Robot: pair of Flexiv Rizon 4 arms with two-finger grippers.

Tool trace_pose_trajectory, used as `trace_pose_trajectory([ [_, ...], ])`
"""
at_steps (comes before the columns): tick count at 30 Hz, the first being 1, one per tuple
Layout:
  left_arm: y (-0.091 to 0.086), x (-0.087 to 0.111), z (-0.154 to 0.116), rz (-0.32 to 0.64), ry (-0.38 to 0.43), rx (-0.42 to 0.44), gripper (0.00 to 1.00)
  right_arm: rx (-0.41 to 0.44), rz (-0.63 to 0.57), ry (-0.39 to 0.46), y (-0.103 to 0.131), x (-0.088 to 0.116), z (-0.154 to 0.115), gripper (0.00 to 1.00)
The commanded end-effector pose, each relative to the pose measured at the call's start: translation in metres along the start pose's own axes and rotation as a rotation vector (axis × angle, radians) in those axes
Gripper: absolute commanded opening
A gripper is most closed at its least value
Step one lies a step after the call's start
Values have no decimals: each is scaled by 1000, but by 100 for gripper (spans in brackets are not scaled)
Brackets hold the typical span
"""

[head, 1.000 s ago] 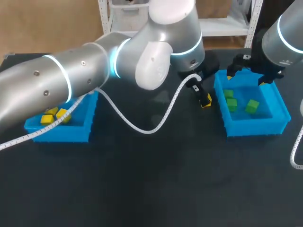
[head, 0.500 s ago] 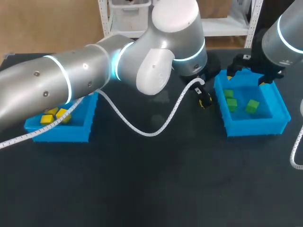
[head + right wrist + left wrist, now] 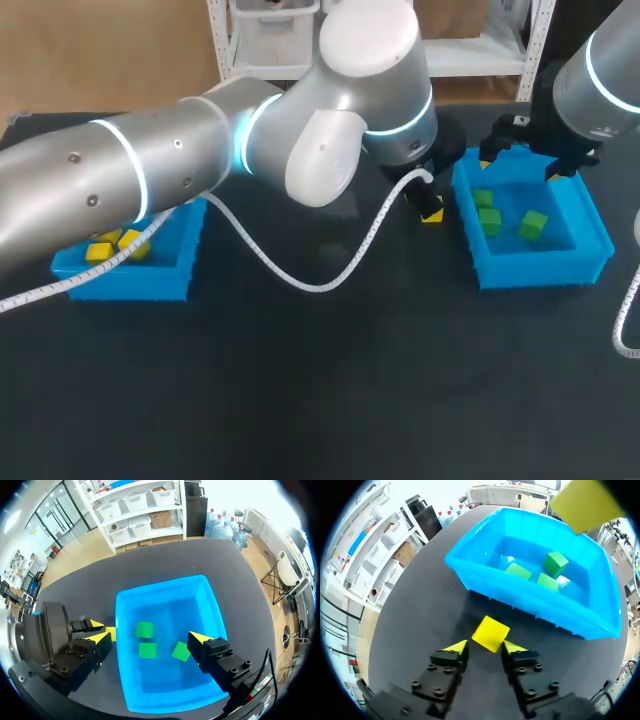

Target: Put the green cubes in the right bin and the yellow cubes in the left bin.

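Note:
A yellow cube (image 3: 491,634) lies on the black table just outside the right blue bin (image 3: 520,597). My left gripper (image 3: 485,646) is down at it, and both yellow tips are closing in on its sides. From above, that gripper (image 3: 430,207) shows low beside the bin's left wall, under the big arm. Three green cubes (image 3: 490,221) lie inside the right bin (image 3: 540,268). My right gripper (image 3: 520,167) hangs open above the bin's far end, with the green cubes (image 3: 146,629) below its spread fingers (image 3: 202,640). Yellow cubes (image 3: 100,250) lie in the left bin (image 3: 130,275).
My left arm spans the table from the left, partly covering the left bin. Its white cable (image 3: 300,275) loops down over the table's middle. Another cable (image 3: 628,320) hangs at the right edge.
My left gripper has shifted slightly and its fingers have closed in on the yellow cube. The right arm has stayed where it was.

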State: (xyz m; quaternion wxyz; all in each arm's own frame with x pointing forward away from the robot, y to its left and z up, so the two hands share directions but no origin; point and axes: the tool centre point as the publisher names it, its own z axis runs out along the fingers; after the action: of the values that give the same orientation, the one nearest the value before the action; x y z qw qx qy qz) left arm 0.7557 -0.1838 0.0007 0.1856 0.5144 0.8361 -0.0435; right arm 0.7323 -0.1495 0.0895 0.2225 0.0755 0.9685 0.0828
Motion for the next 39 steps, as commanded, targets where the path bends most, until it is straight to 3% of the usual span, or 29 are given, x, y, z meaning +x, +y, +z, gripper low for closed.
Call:
trace_pose_trajectory([
  [1, -1, 4, -2, 1, -1, 0, 33, 1, 1, -7, -1, 2, -1, 100],
  [2, -1, 4, -2, 1, 0, 0, 39, 1, 1, -7, -1, 2, -1, 100],
  [5, -1, 6, -4, 1, -1, 2, 3, 1, 1, -7, -1, 2, -1, 100],
  [6, -1, 6, -4, -1, -2, 2, 0, 1, 1, -7, -1, 2, -1, 100],
  [12, -1, 8, -6, -5, -3, 2, 0, 1, 1, -7, -1, 2, -1, 100],
  [13, -1, 8, -6, -4, -1, 2, 9, 1, 1, -7, -1, 2, -1, 100],
  [14, -1, 9, -7, 0, 3, 0, 39, 1, 1, -7, -1, 2, -1, 100],
  [15, -1, 9, -7, 1, 4, -1, 100, 1, 1, -7, -1, 2, -1, 100],
  [39, -8, -5, 1, -30, -16, -9, 100, 1, 1, -7, -1, 2, -1, 100],
])
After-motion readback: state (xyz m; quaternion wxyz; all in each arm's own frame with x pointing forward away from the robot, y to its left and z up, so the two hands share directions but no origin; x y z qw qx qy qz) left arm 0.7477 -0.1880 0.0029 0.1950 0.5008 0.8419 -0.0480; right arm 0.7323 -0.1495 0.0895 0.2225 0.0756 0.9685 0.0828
